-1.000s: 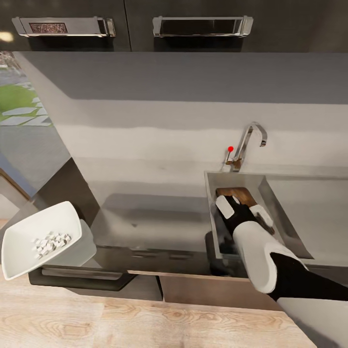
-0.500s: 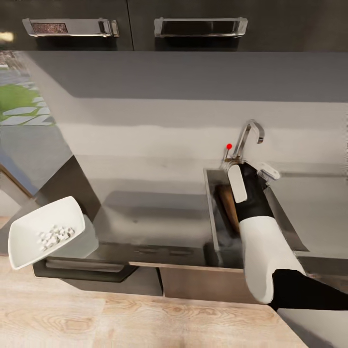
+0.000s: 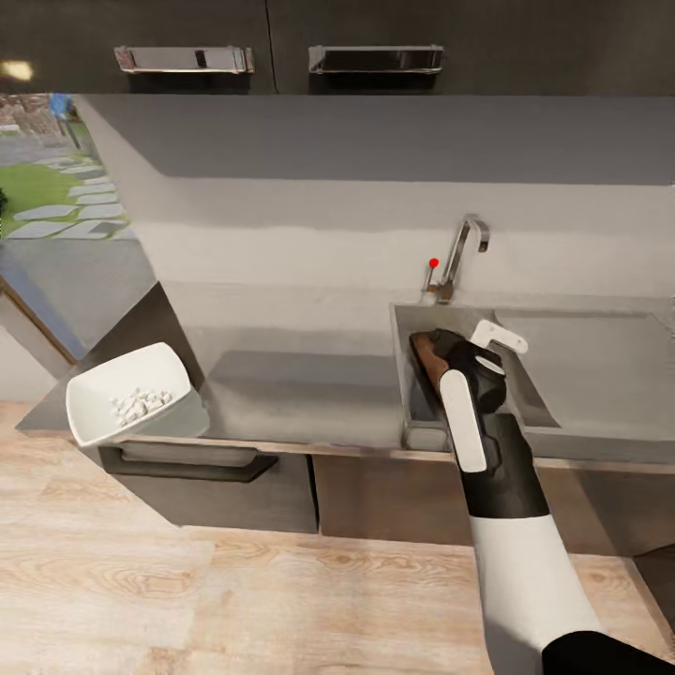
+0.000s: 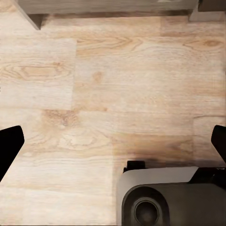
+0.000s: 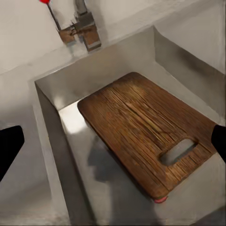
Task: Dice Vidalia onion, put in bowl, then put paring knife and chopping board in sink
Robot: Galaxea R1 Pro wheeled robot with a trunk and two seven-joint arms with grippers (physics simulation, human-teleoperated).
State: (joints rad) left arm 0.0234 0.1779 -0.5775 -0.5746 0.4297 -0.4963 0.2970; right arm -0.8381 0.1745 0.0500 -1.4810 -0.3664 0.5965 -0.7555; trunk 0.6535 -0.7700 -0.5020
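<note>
Chopping board point(image 5: 146, 136) in sink point(image 5: 52, 122), reddish knife tip point(image 5: 160, 199) beneath. Diced onion point(image 3: 139, 403) in bowl point(image 3: 94, 422) on tabletop point(image 3: 300, 403). Right gripper point(image 5: 113, 141) spread, empty. Task apparently complete.

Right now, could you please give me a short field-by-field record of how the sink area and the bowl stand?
chopping board: lying inside the sink, handle hole toward the near end
paring knife: a reddish tip peeks out from under the board's near edge; the blade is hidden
bowl: on the countertop at its left end, holding small white diced pieces
right gripper: above the sink, jaws open, holding nothing
left gripper: open, pointing at the wooden floor
tap: behind the sink, red knob beside it
</note>
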